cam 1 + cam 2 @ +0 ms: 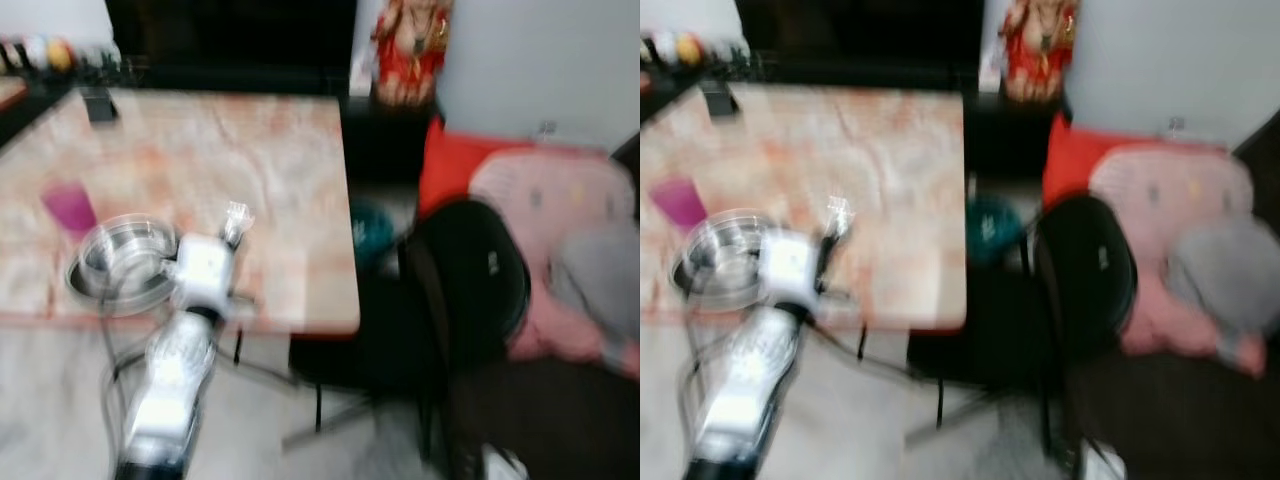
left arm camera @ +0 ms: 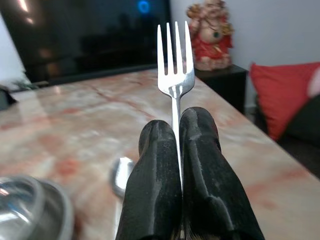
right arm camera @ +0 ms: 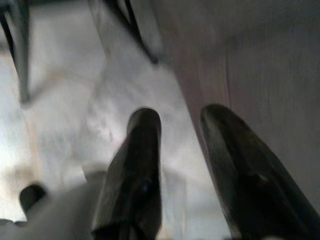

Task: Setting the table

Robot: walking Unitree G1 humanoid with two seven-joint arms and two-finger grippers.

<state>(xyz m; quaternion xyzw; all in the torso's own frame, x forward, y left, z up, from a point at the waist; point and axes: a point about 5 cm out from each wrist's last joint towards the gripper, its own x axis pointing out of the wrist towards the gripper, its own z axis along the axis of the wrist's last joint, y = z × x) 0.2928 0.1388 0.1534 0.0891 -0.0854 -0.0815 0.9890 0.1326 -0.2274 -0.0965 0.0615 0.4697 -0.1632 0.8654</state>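
Left gripper (image 2: 176,150) clamped tight on fork (image 2: 174,60), tines up, over table (image 1: 290,170) just beside bowl (image 1: 115,262). Best to lower flat, clear of spoon (image 2: 120,175), then let go. Right gripper (image 3: 182,145) idle, spread, near floor.

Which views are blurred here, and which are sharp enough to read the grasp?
Both eye views are motion-blurred: table, steel bowl and left gripper smear. Left wrist view is sharp up close: fork crisp between shut fingers, bowl at the edge soft. Right wrist view is dim and blurred: right gripper open over floor.
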